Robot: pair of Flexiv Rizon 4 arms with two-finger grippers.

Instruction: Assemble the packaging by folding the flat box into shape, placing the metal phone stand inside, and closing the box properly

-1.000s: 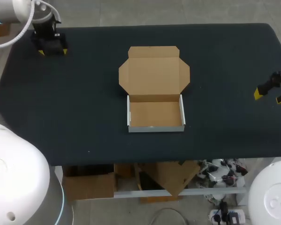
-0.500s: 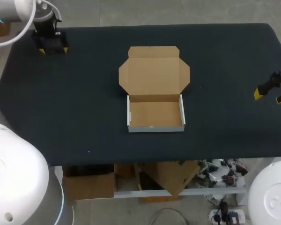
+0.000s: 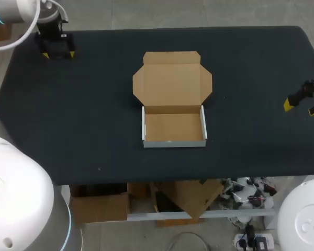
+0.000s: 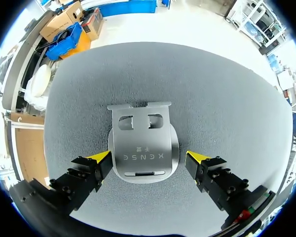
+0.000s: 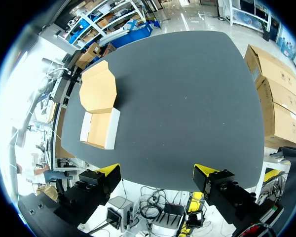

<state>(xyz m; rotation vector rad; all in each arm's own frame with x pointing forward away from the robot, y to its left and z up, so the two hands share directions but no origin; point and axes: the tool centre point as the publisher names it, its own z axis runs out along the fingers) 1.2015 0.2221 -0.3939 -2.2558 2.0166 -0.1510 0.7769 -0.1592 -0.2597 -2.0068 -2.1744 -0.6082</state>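
The dark table (image 3: 251,63) is carrying the cardboard box (image 3: 174,128) at its middle, tray formed and lid lying open, while the metal phone stand (image 4: 143,148) is lying flat near the far left corner, well apart from it. The left gripper (image 4: 149,159) is hanging over the stand with fingers spread wide on either side, not clamped. It will likely do best by descending squarely and pinching both edges evenly; the right gripper (image 3: 302,106) is waiting wide and empty at the right edge.
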